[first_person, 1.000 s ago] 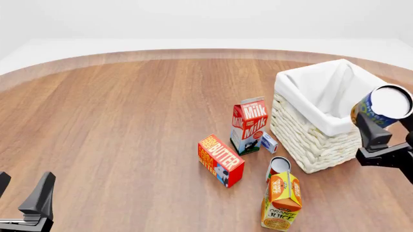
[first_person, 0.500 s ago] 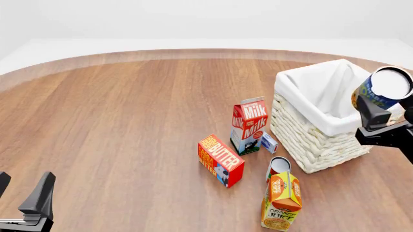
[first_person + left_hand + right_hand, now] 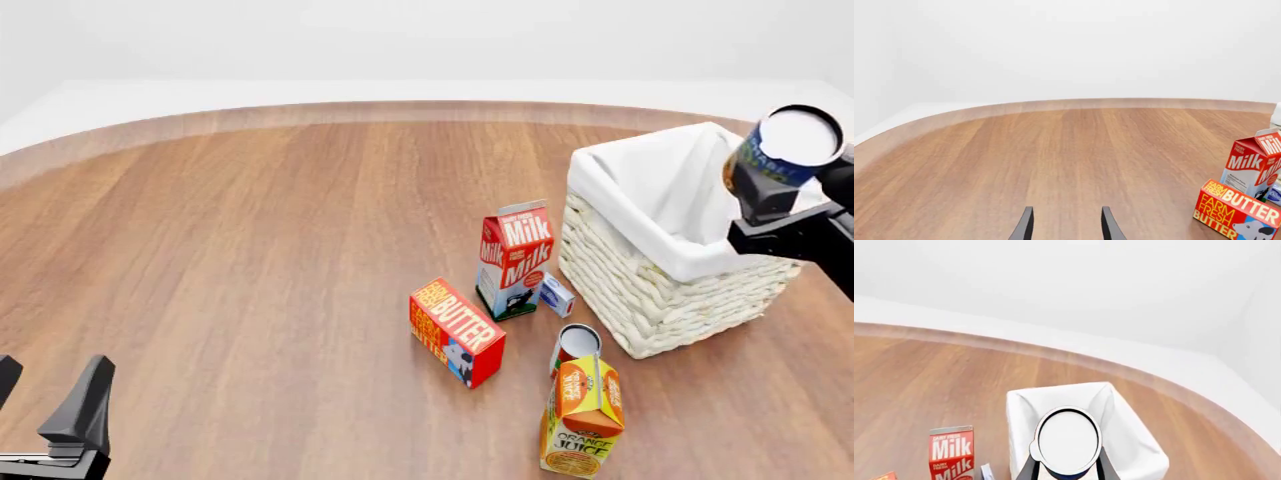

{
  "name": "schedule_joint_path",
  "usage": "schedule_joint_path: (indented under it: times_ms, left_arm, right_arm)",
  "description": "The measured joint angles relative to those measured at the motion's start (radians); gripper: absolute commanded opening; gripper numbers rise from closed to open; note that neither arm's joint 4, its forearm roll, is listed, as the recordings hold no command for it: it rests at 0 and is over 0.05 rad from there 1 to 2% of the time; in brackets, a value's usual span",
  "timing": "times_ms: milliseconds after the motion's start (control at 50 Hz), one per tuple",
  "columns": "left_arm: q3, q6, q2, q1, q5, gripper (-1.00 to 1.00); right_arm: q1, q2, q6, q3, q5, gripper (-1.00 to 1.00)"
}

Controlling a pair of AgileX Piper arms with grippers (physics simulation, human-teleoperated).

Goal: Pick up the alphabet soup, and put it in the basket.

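My right gripper (image 3: 781, 195) is shut on the alphabet soup (image 3: 785, 150), a small can with a blue and yellow label and a pale flat top. The can hangs in the air over the right rim of the basket (image 3: 627, 265), a big white wicker basket with a white cloth liner. In the right wrist view the alphabet soup's pale top (image 3: 1069, 440) sits between the fingers, with the basket (image 3: 1134, 440) under it. My left gripper (image 3: 47, 410) stands open at the near left, far from everything, and its fingers (image 3: 1026, 226) have nothing between them.
A milk carton (image 3: 514, 258), a butter box (image 3: 455, 331), a small white-and-blue box (image 3: 557, 294), a red-and-white can (image 3: 577, 346) and an orange juice carton (image 3: 585, 415) stand left of and in front of the basket. The milk carton (image 3: 1255, 162) and butter box (image 3: 1235, 209) show in the left wrist view.
My right gripper has risen and moved away from me with the can, from beside the basket's right wall to over its rim. The left arm has not moved.
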Motion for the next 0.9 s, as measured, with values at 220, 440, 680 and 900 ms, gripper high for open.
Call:
schedule_joint_path:
  times_ms: [220,440,680,900]
  left_arm:
    - [0.000,0.000,0.000,0.000,0.000,1.00]
    - [0.000,0.000,0.000,0.000,0.000,1.00]
    - [0.000,0.000,0.000,0.000,0.000,1.00]
    - [0.000,0.000,0.000,0.000,0.000,1.00]
  right_arm:
    - [-0.001,0.056,-0.005,-0.059,0.012,-1.00]
    - [0.006,0.120,-0.005,-0.112,0.010,-1.00]
    - [0.008,0.197,-0.001,-0.172,0.008,-1.00]
    - [-0.005,0.253,0.001,-0.218,0.020,-1.00]
